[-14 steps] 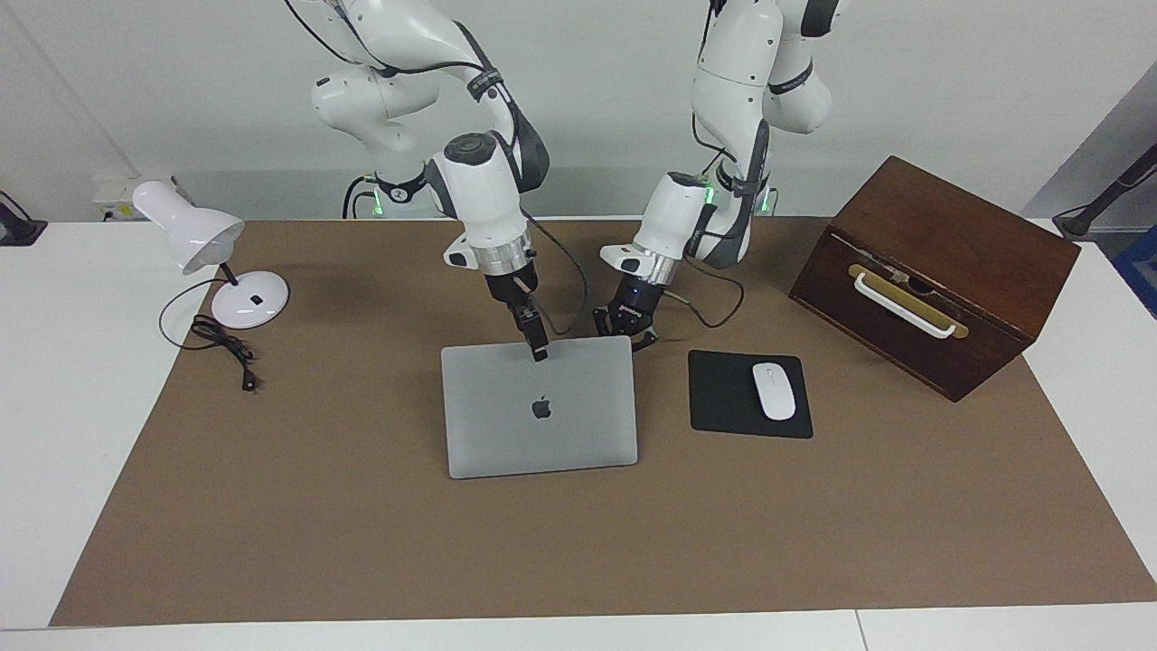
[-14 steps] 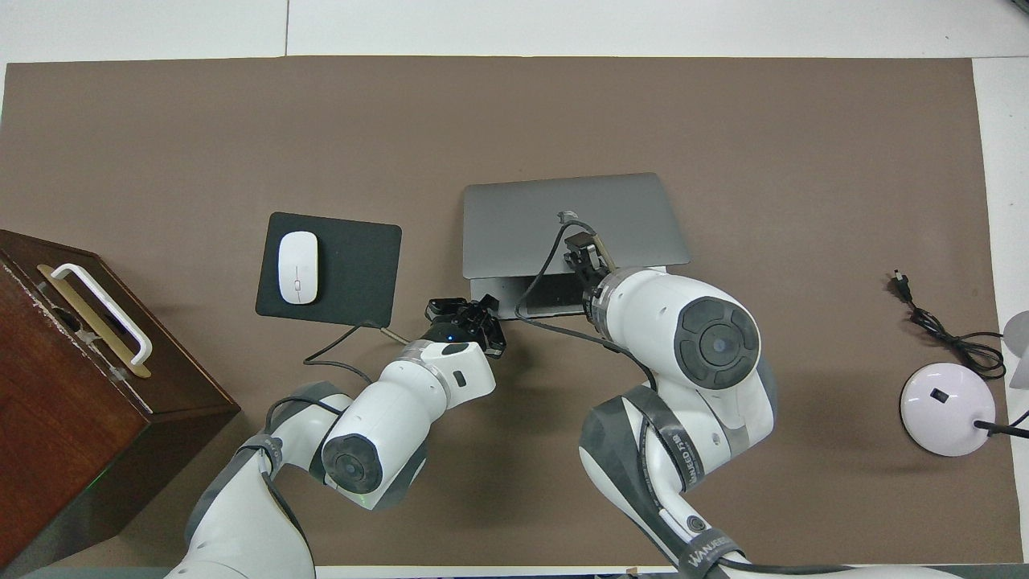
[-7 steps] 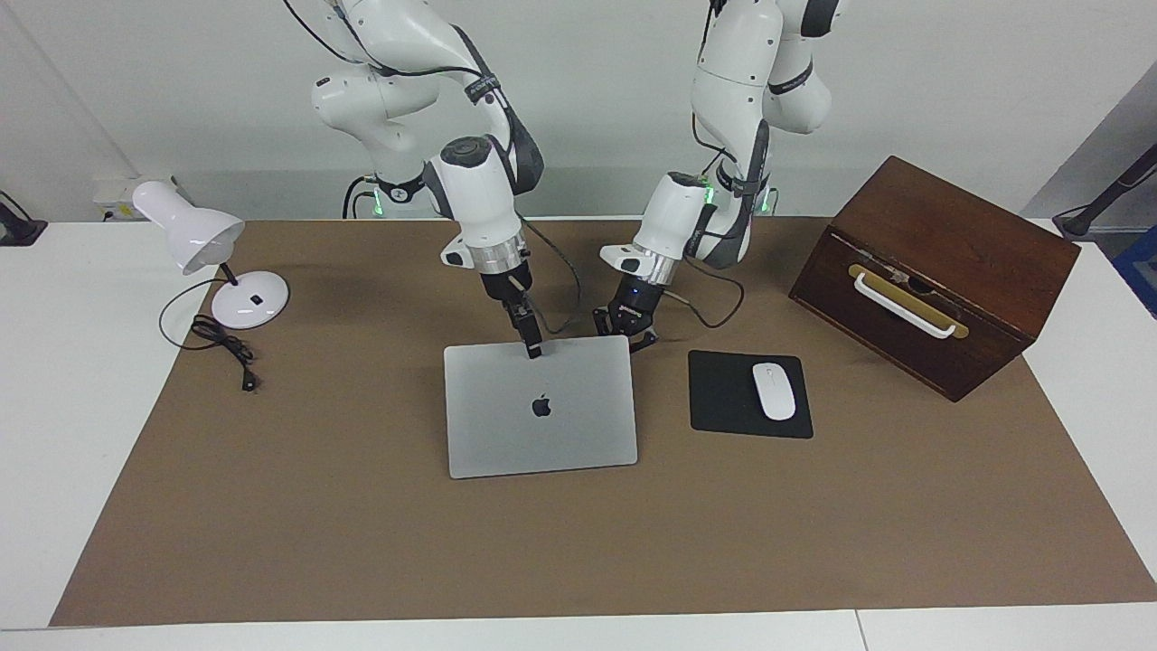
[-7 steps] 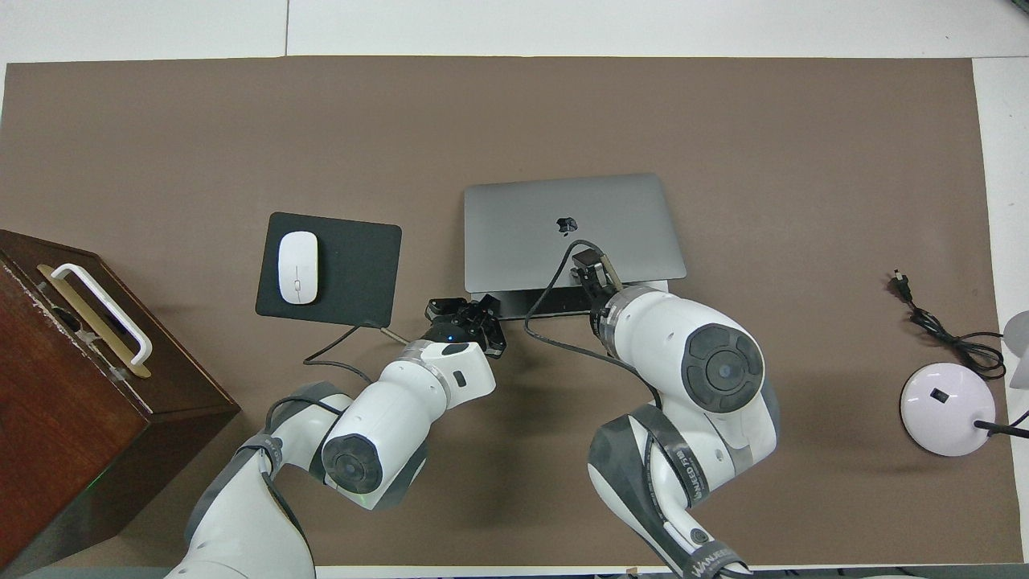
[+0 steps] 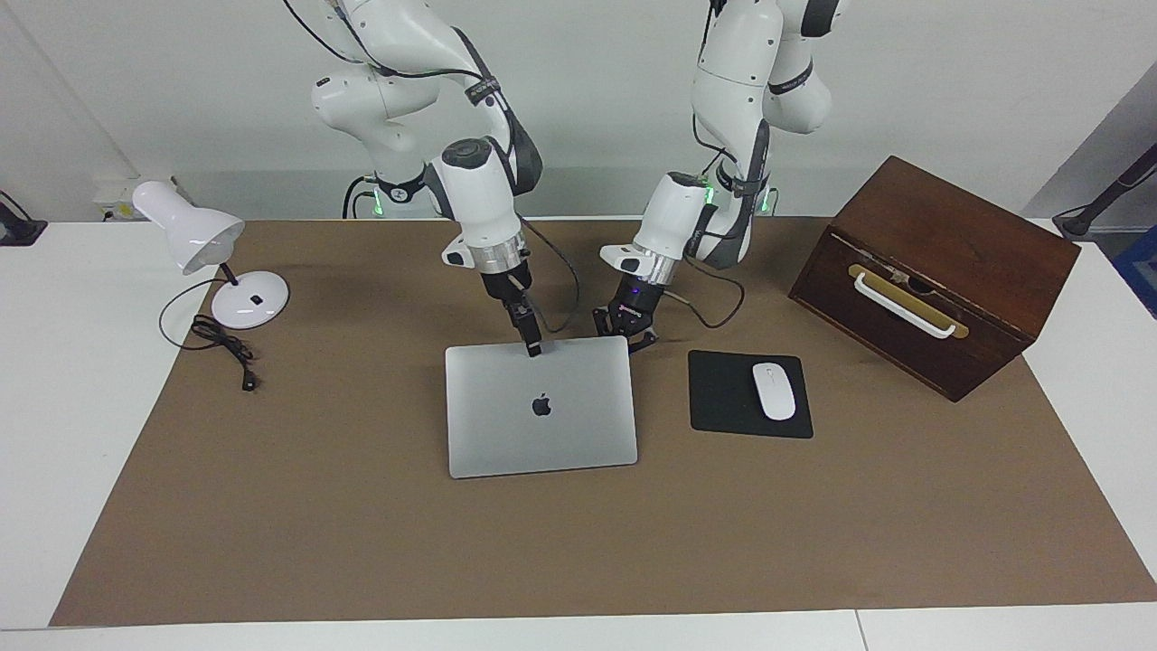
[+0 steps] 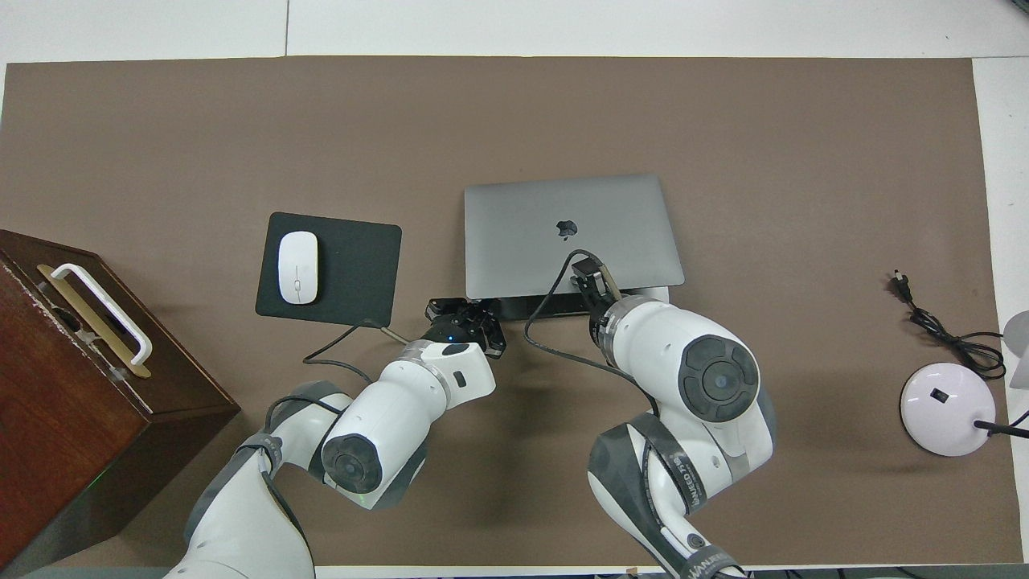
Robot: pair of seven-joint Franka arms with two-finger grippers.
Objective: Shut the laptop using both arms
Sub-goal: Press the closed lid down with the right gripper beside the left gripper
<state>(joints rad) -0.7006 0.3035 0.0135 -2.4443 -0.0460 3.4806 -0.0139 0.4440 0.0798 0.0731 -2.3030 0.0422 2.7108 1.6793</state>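
Laptop [image 5: 540, 407]: smooth, matt silver-grey metal lid with a black logo. Table covering [image 5: 578, 542]: matt brown sheet, paper-like, over a smooth white table [image 5: 54, 407]. Mouse pad [image 5: 723, 398], at 3 o'clock from the laptop in the facing view: matt black, cloth-like. Mouse [image 5: 774, 391]: glossy white plastic. Box [image 5: 940, 262]: dark polished wood, white handle on a brass-coloured plate. Lamp [image 5: 194, 237], at 10 o'clock: glossy white. Arm shells: glossy white plastic, silver metal wrist rings.

White table [image 5: 54, 434], brown mat [image 5: 362, 542] on it, apparently paper.
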